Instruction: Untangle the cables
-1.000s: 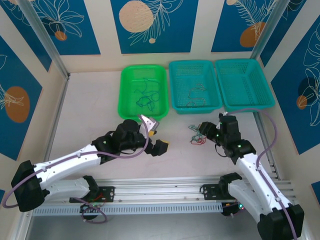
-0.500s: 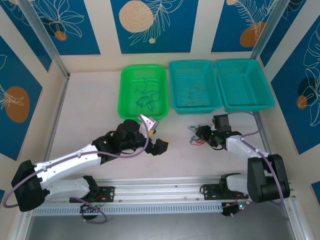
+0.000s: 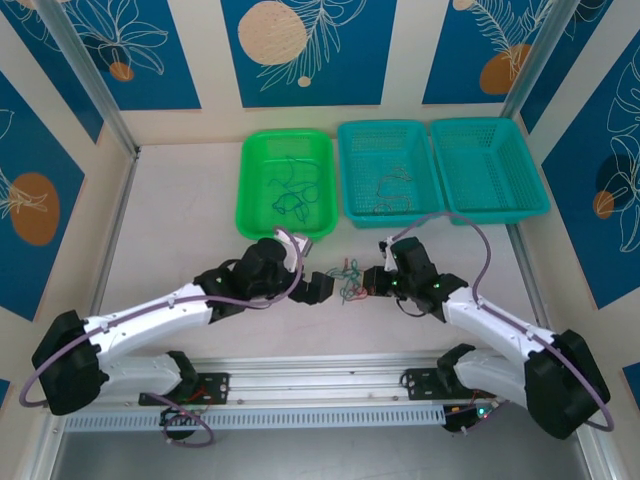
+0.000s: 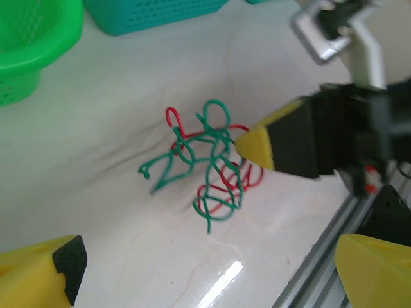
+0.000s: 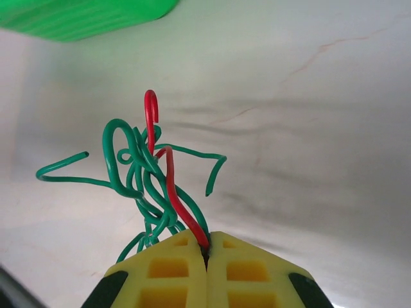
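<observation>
Right wrist view: I see the right gripper pinched together on the cables, with one red strand and some green ones caught between its pads. Left wrist view: the left gripper is spread wide, and the tangle is just ahead of it. Top view: the red-green tangle sits between both grippers, toward the table's near edge, just in front of the green basket's right corner. More loose strands lie in that basket and in the middle teal basket.

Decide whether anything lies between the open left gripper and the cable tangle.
Nothing visible does. Only bare table separates the left gripper from the red and green cables, which the right gripper pinches from the opposite side.
</observation>
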